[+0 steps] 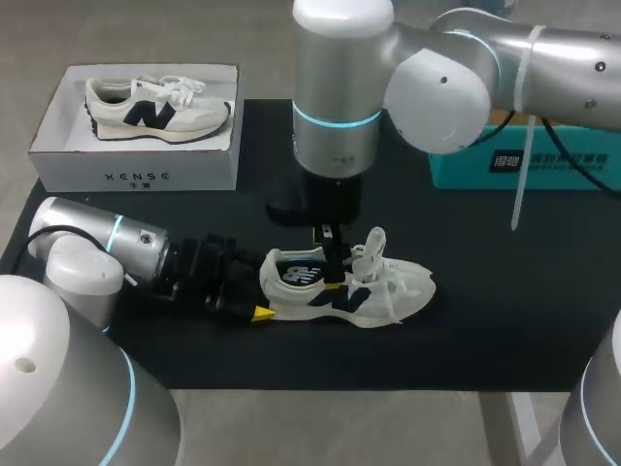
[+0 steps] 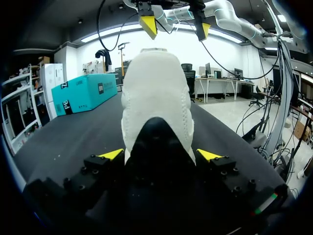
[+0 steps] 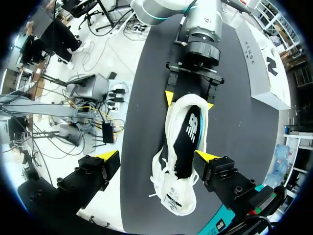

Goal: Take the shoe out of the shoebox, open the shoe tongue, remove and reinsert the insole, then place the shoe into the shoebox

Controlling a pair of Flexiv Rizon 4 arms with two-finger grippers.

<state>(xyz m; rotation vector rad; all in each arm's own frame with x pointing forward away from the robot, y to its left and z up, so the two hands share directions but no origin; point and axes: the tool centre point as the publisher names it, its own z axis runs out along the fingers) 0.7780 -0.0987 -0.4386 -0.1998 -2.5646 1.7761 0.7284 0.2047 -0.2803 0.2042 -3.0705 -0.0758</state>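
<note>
Shoe [image 1: 374,291] sits upright on the black table [image 1: 505,301], toe pointing away from my left arm. It is outside the shoebox [image 1: 136,177], which holds a second shoe [image 1: 155,109]. My left claw [image 2: 160,154] pinches the heel, a fingertip against each side. My right claw [image 3: 157,156] hangs over the shoe's opening, fingers spread wide, with the dark insole [image 3: 190,132] showing inside.

Your light is bright, even and from overhead. The matte black tabletop [image 1: 505,320] swallows shadows, leaving a faint one beside the white knit sneaker [image 1: 393,286]. Glare whitens the glossy silver arm housing [image 1: 340,68]. Table edges bow in your wrist views.
</note>
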